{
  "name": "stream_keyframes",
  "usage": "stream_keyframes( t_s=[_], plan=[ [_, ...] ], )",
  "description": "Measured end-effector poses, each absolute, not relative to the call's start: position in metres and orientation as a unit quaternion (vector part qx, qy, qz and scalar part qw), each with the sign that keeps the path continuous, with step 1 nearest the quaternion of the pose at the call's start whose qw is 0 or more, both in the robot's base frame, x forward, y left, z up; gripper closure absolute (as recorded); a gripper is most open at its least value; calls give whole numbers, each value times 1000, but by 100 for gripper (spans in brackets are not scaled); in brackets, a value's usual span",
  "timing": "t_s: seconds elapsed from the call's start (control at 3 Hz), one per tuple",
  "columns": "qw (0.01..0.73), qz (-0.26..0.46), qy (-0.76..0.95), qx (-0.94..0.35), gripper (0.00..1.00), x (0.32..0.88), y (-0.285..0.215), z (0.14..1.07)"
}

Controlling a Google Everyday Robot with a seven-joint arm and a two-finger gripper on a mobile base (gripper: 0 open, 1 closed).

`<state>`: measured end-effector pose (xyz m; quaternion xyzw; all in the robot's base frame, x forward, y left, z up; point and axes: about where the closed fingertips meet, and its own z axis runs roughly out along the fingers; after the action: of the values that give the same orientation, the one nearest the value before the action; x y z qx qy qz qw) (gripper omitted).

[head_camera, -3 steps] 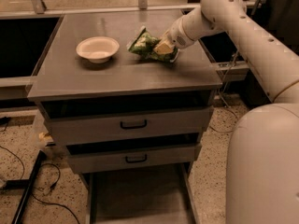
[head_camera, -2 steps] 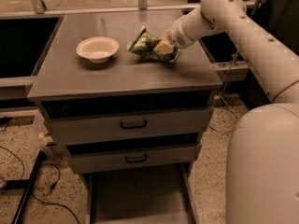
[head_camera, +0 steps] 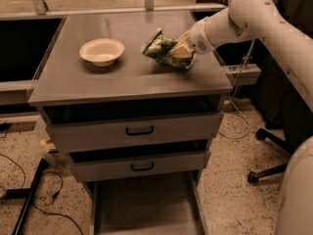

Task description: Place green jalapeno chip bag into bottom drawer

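The green jalapeno chip bag (head_camera: 160, 48) is held crumpled just above the grey cabinet top (head_camera: 122, 77), right of centre. My gripper (head_camera: 182, 51) reaches in from the right on the white arm and is shut on the bag's right end, low over the top. The bottom drawer (head_camera: 142, 207) is pulled out at the foot of the cabinet; its flat grey floor shows nothing on it.
A white round bowl (head_camera: 101, 51) stands on the cabinet top left of the bag. The two upper drawers with black handles (head_camera: 139, 130) are slightly ajar. Cables lie on the floor at left (head_camera: 29, 190), and a chair base (head_camera: 266, 170) stands at right.
The bag and my gripper have shifted a little to the right over the cabinet top. The bowl and the drawers have not moved.
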<state>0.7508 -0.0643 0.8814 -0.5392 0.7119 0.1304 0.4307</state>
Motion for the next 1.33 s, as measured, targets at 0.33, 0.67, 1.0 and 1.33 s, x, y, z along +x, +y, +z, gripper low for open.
stream_keyframes(
  t_s=[0.33,0.67,1.0,1.33],
  plan=[
    [461,135,703,-524,100,728,-82,898],
    [483,128,698,-513,100,690,-105,906],
    [487,118,698,-512,100,637,-122,899],
    [477,99,705,-515,100,575,-130,881]
  ],
)
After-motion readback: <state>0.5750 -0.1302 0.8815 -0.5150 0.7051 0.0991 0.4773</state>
